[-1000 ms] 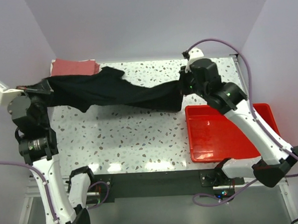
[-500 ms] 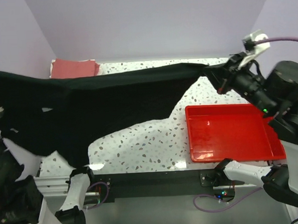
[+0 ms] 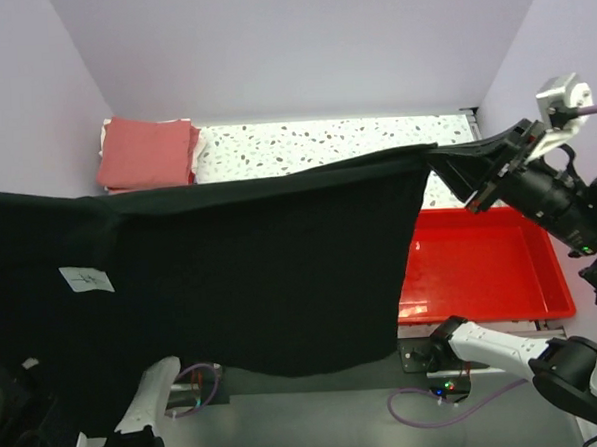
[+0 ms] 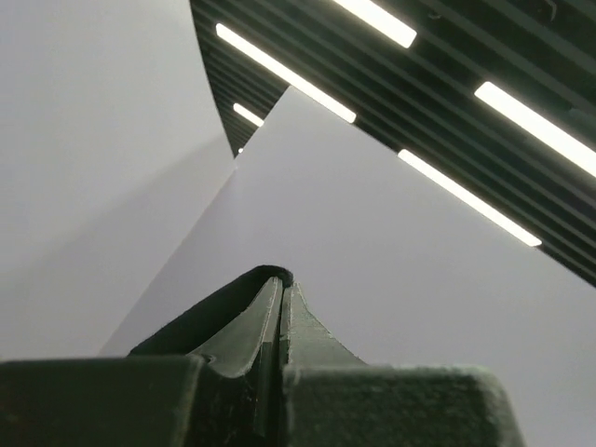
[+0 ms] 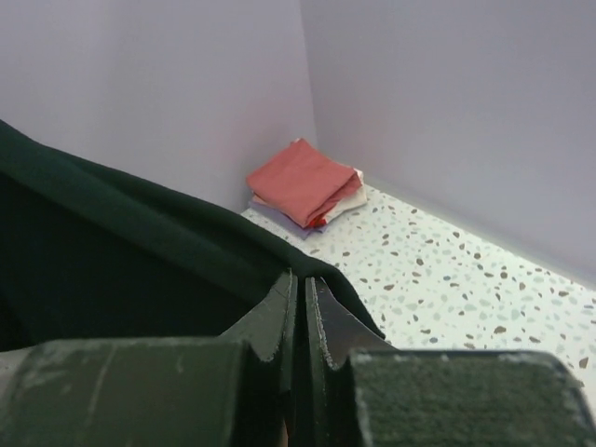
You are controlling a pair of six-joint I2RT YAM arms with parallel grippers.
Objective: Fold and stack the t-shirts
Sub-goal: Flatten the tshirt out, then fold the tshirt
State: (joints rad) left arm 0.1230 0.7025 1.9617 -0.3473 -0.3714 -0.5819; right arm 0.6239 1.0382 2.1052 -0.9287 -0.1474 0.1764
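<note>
Pale lavender walls [image 3: 299,43] are standing around a speckled table [image 3: 324,140]. Above it, both arms are holding the black t-shirt [image 3: 261,275] spread wide like a curtain, probably so that it is hanging flat before the folding. The right gripper [image 5: 300,291] is clenched on one top corner, and the cloth is falling away below it and to its left. The left gripper [image 4: 281,296] is also pressed tight, pinching a dark cloth edge at its tips. Far beyond the right gripper, the folded stack [image 5: 305,182] is waiting in the corner. The red tray [image 3: 481,264] is lying beneath that gripper.
</note>
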